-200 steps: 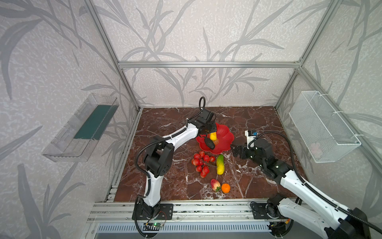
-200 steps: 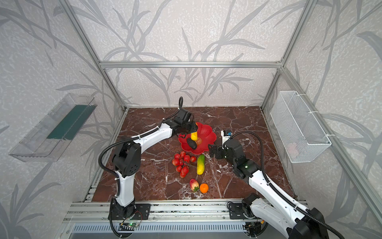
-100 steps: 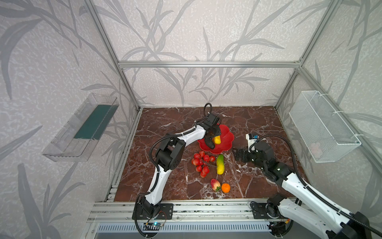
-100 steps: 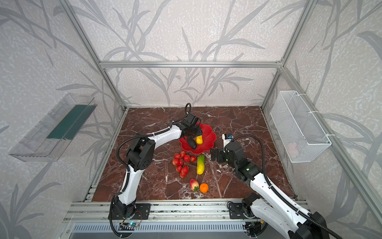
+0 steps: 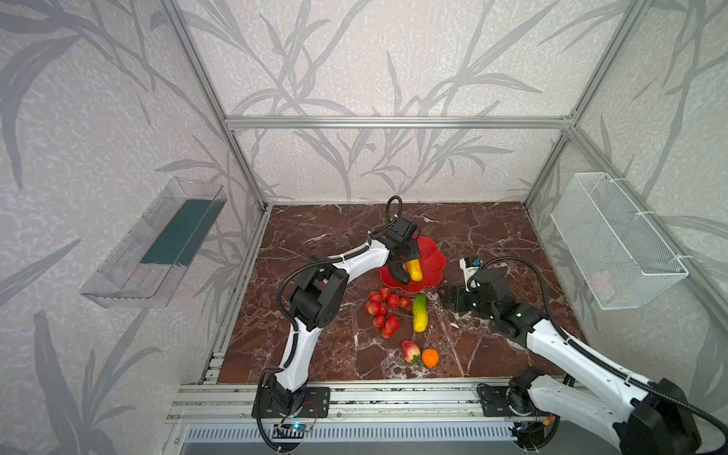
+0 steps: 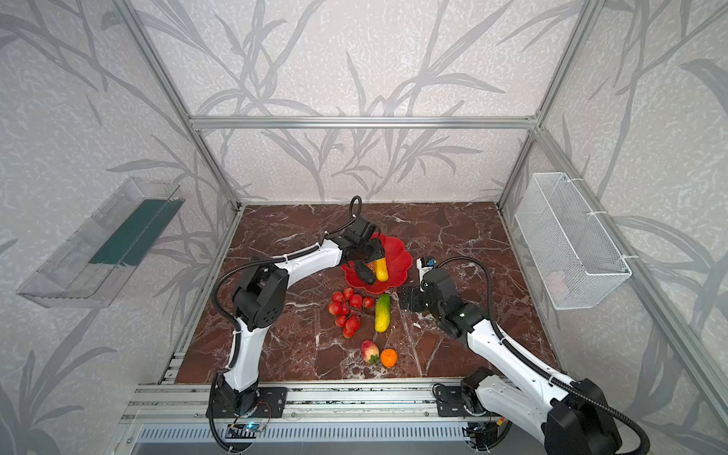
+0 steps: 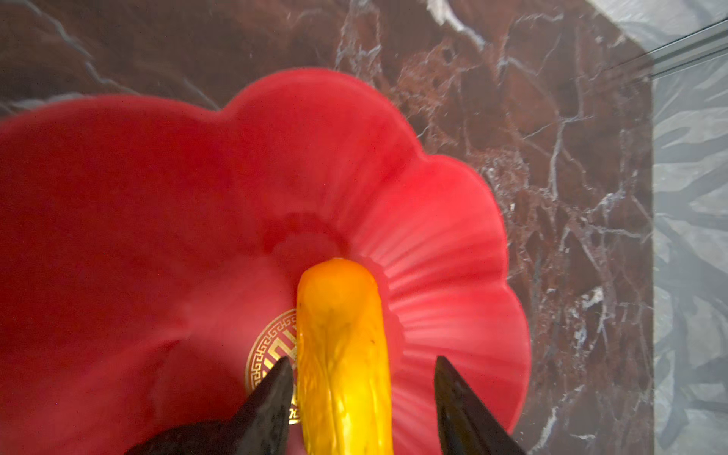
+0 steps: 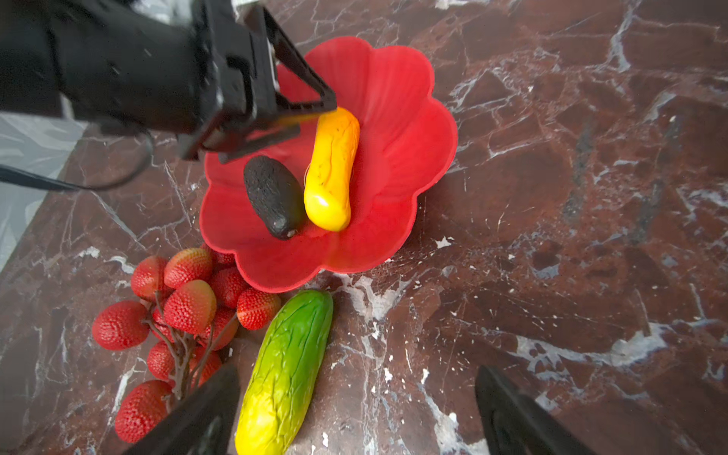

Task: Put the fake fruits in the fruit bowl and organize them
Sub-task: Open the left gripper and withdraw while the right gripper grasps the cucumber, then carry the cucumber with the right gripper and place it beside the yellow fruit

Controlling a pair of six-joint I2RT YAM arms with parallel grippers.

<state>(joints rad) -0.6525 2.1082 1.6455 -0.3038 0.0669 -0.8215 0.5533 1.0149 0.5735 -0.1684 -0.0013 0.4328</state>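
The red scalloped fruit bowl (image 5: 433,258) (image 8: 394,98) holds the dark oval fruit (image 8: 273,197) and the yellow oblong fruit (image 5: 415,271) side by side. My left gripper (image 5: 407,256) (image 7: 363,359) hangs over the bowl, open, straddling the yellow fruit (image 7: 342,354). One finger touches the fruit and the other stands clear of it. On the marble in front of the bowl lie the red berry cluster (image 5: 384,311), the green-yellow fruit (image 8: 287,370), the peach (image 5: 409,350) and the orange (image 5: 430,357). My right gripper (image 5: 447,297) (image 8: 358,370) is open and empty, beside the green-yellow fruit.
A white wire basket (image 5: 614,240) hangs on the right wall and a clear plastic tray (image 5: 157,244) on the left wall. Aluminium frame posts bound the marble floor (image 5: 492,228). The left arm's elbow (image 5: 317,295) stands left of the berry cluster.
The left gripper lowered the yellow fruit into the bowl, laid it beside the dark fruit, and its jaws widened. The right gripper moved down slightly and narrowed a little.
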